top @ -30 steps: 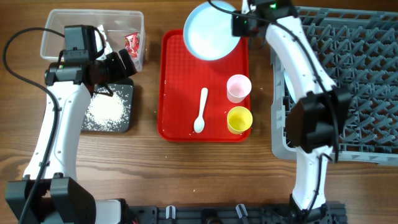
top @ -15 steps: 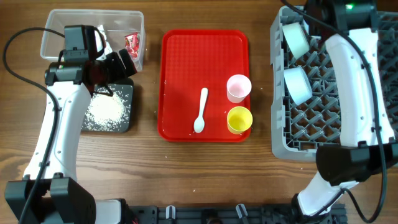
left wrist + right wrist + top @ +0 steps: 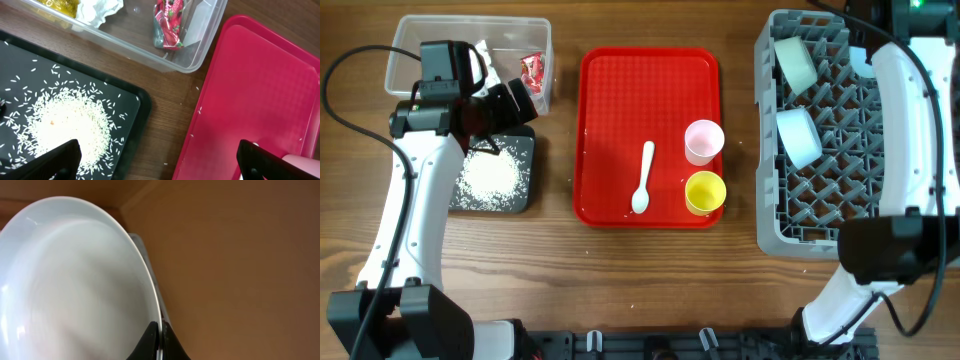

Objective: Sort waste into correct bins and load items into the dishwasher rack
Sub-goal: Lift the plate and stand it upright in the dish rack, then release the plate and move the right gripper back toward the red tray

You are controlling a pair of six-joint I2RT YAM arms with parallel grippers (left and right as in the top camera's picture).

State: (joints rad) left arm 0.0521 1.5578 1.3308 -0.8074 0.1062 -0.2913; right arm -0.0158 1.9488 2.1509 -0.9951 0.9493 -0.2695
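Observation:
My right gripper (image 3: 159, 341) is shut on the rim of the light-blue plate (image 3: 75, 280), holding it on edge; in the overhead view that hand is cut off at the top right, above the grey dishwasher rack (image 3: 920, 215). Two light-blue bowls (image 3: 795, 62) (image 3: 798, 137) lie in the rack's left side. The pink cup (image 3: 704, 140), yellow cup (image 3: 705, 191) and white spoon (image 3: 642, 178) sit on the red tray (image 3: 610, 110). My left gripper (image 3: 160, 165) is open and empty over the gap between the black tray (image 3: 135, 107) and the red tray (image 3: 260, 90).
The clear tub (image 3: 415, 30) holds a red wrapper (image 3: 533, 70), a yellow wrapper (image 3: 57, 7) and a white tissue (image 3: 100, 9). White rice (image 3: 488, 178) lies piled in the black tray. A few grains lie on the wood and the red tray.
My right arm has carried the plate from above the red tray's far end to the right, over the rack's far right corner. The left arm has not moved.

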